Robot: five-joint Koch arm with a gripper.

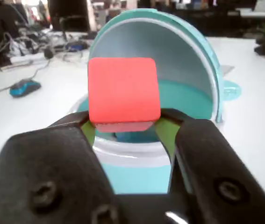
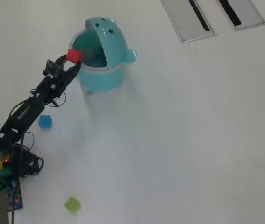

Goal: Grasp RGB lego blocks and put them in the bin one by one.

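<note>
My gripper [image 1: 124, 122] is shut on the red block [image 1: 123, 89], held by its lower edge between the two black jaws. In the overhead view the red block [image 2: 74, 56] hangs at the left rim of the teal bin [image 2: 97, 77], whose animal-face lid [image 2: 108, 39] is flipped open. In the wrist view the bin's open mouth [image 1: 188, 100] lies right behind and below the block. The blue block [image 2: 45, 122] lies on the table beside the arm. The yellow-green block [image 2: 72, 204] lies near the bottom edge.
Two grey slotted panels [image 2: 188, 18] are set in the table at the top right of the overhead view. Cables and the arm's base [image 2: 3, 168] sit at the left edge. A blue mouse [image 1: 25, 87] and cables lie at the left in the wrist view.
</note>
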